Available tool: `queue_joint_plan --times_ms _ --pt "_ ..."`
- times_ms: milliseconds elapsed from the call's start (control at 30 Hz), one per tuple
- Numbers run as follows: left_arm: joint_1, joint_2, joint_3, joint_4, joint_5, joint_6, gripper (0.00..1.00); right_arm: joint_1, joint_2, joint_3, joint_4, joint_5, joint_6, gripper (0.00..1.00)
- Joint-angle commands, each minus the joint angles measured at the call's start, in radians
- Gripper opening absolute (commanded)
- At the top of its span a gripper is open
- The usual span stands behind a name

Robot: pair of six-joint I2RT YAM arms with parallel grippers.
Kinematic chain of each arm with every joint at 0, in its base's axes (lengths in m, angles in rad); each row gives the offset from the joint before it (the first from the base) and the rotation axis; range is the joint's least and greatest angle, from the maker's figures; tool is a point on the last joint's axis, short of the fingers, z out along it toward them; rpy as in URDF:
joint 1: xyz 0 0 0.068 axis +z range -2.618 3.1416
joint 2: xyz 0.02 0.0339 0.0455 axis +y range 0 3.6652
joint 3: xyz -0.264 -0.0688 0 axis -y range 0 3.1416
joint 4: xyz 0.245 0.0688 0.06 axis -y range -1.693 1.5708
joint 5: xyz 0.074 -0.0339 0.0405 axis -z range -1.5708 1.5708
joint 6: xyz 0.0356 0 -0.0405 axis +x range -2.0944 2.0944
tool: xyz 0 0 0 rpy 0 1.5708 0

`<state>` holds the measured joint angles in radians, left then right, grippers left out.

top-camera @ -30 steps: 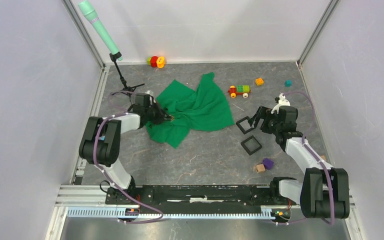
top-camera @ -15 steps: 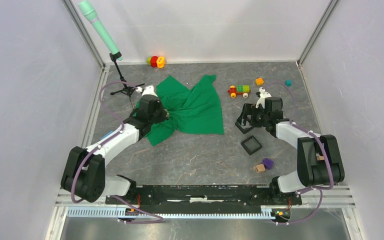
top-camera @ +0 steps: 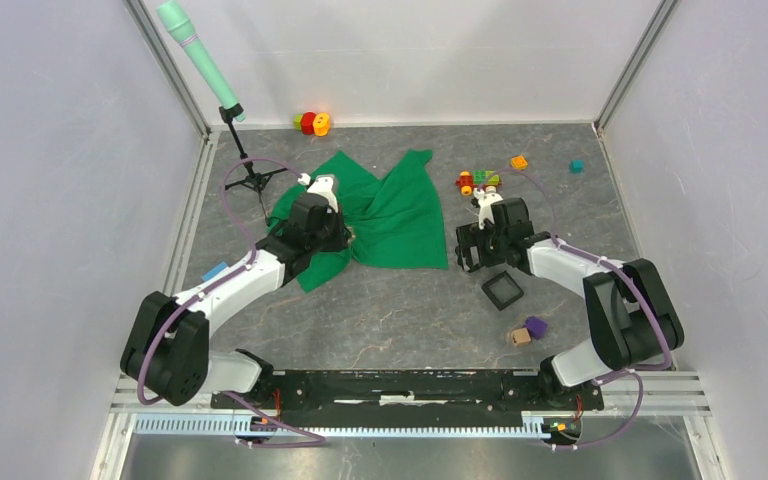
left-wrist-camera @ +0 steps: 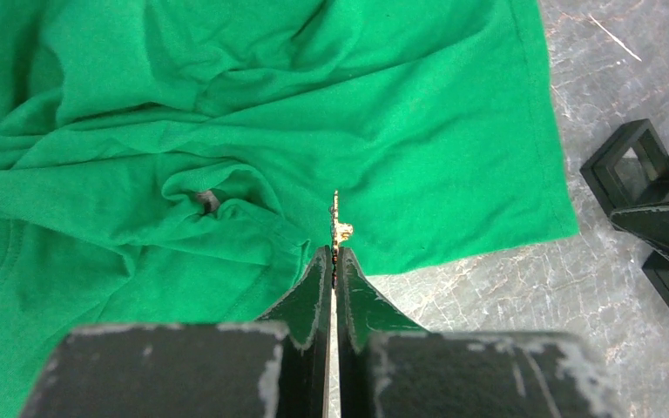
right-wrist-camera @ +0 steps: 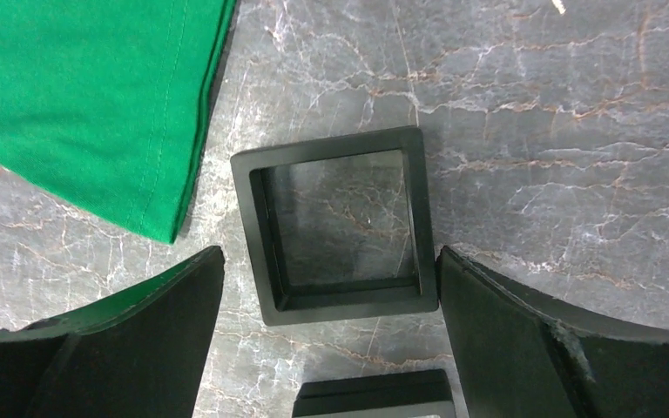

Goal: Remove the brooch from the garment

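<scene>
The green garment (top-camera: 400, 215) lies crumpled at the middle back of the table and fills most of the left wrist view (left-wrist-camera: 226, 113). My left gripper (left-wrist-camera: 334, 252) is shut on the brooch (left-wrist-camera: 339, 225), a tiny gold piece sticking up edge-on from between the fingertips over the garment's near edge. I cannot tell whether it still touches the fabric. In the top view the left gripper (top-camera: 345, 236) sits over the garment's left half. My right gripper (right-wrist-camera: 329, 261) stands open, its fingers on either side of a black square frame (right-wrist-camera: 340, 222), just right of the garment's hem (right-wrist-camera: 96, 104).
A second black frame (top-camera: 502, 289) lies nearer the arms, its edge also in the right wrist view (right-wrist-camera: 375, 396). A toy train (top-camera: 478, 181), orange brick (top-camera: 519, 162), teal cube (top-camera: 577, 166), purple block (top-camera: 535, 326), tan cube (top-camera: 520, 337) and tripod stand (top-camera: 250, 178) lie around.
The left arm rose over the garment, which shifted and flattened. The right arm swung left, from beyond the black frames to the garment's right edge.
</scene>
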<state>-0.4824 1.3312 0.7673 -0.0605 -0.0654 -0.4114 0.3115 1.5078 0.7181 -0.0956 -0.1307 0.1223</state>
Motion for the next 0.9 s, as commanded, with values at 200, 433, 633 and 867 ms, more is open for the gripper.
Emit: queue_joint_plan --times_ms 200,433,633,867 --pt "-0.008 -0.020 0.006 0.057 0.098 0.079 0.02 0.039 0.016 0.084 -0.045 0.043 -0.021 0.87" --pt "-0.014 -0.024 0.003 0.057 0.103 0.100 0.02 0.044 0.029 0.112 -0.059 0.032 -0.021 0.73" --pt "-0.016 -0.024 0.004 0.057 0.120 0.108 0.02 0.049 0.032 0.125 -0.063 0.042 -0.033 0.98" --pt "-0.018 -0.015 0.006 0.057 0.127 0.117 0.02 0.050 0.079 0.167 -0.079 0.042 -0.049 0.93"
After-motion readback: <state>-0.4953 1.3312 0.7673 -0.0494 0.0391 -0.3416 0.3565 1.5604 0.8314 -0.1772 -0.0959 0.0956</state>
